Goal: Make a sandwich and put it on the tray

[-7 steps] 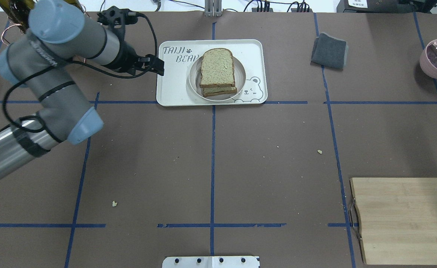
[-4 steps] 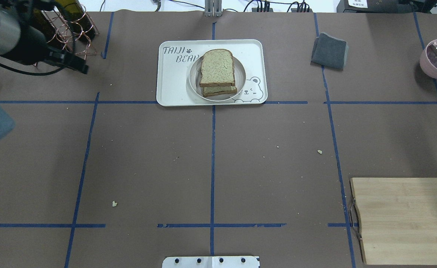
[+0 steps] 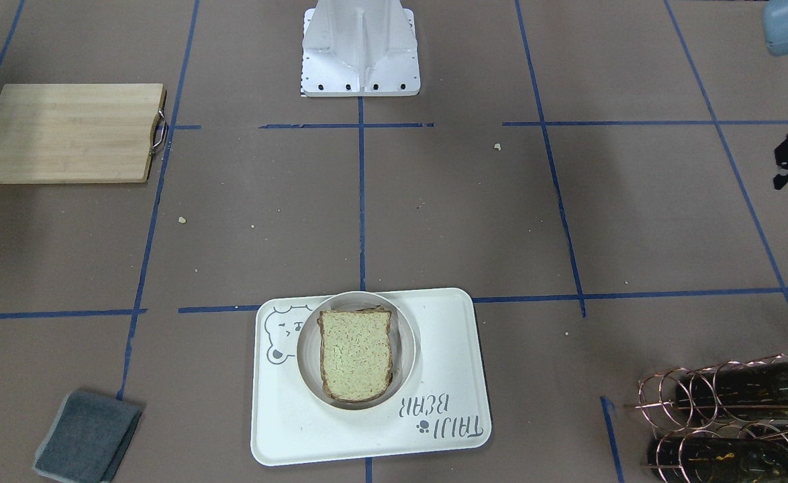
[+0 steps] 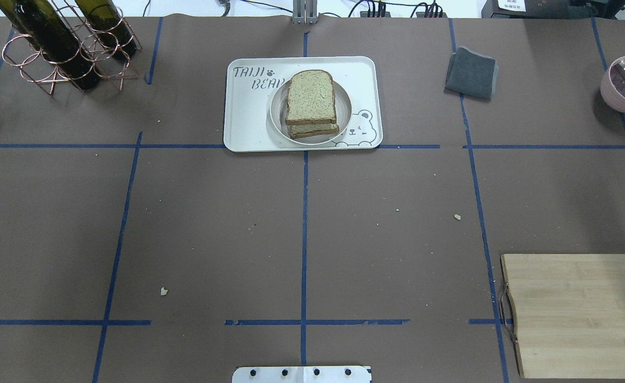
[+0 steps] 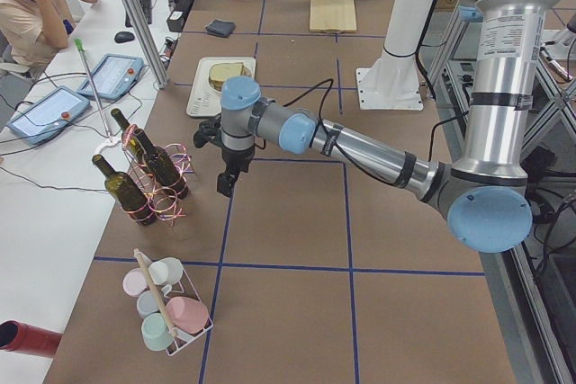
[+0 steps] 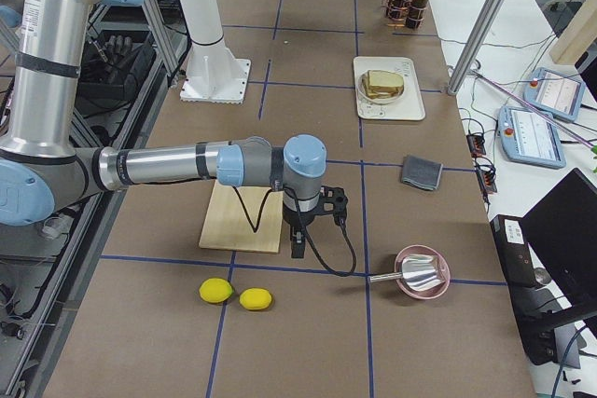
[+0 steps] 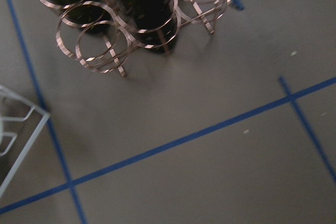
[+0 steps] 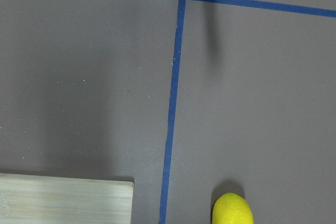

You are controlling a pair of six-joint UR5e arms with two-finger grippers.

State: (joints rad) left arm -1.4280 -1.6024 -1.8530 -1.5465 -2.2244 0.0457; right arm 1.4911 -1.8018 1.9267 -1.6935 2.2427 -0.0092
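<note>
The sandwich (image 4: 311, 101) sits on a plate (image 4: 346, 109) on the tray (image 4: 248, 125), well apart from the left claw (image 5: 226, 188) and the right claw (image 6: 298, 247). Both are parted. The job looks done, so park clear of the bottle rack (image 5: 155, 188) beside the left claw.

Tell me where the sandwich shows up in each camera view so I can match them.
Front-facing: bottom centre, sandwich on the tray.
Overhead: top centre.
Exterior left: upper left of centre.
Exterior right: upper right of centre.
Left wrist: not in it.
Right wrist: not in it.
Shared landmark: the tray under it.
</note>
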